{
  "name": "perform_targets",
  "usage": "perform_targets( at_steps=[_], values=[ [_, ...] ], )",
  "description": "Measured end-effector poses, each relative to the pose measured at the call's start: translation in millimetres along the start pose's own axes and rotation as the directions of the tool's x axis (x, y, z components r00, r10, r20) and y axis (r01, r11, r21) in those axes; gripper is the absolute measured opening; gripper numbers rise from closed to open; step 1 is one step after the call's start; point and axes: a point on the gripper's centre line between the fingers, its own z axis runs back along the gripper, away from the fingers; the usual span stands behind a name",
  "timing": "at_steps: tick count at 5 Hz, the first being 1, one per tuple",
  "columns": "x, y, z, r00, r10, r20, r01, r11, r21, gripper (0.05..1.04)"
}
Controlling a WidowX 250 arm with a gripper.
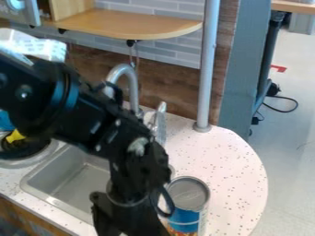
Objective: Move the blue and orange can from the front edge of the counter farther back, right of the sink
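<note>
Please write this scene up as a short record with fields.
gripper: black robot gripper, low in the view, in front of the sink
nearest thing: upright cylindrical can with grey top and blue label, right of the gripper in the view
sink: rectangular grey metal sink, partly hidden
faucet: curved silver metal faucet
surface: white speckled counter, rounded end

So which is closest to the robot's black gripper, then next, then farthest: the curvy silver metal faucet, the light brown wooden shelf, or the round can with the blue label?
From the black gripper, in the camera view:
1. Round can with the blue label, just to the picture's right.
2. Curvy silver metal faucet, behind the sink.
3. Light brown wooden shelf, higher up, at the wall.
</note>
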Motion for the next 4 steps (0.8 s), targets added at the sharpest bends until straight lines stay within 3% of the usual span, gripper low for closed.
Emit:
perform_targets(
  at_steps=[1, 2, 3, 4],
  values=[
    [-9, 3, -21, 1.0, 0.01, -0.003, -0.01, 1.0, 0.016, 1.0],
    [-8, 4, -29, 0.999, 0.007, 0.04, -0.008, 1.0, 0.02, 1.0],
    [1, 5, -38, 0.998, 0.008, 0.058, -0.01, 0.999, 0.033, 1.0],
    [18, 7, -55, 0.998, 0.042, 0.038, -0.044, 0.998, 0.054, 1.0]
  ],
)
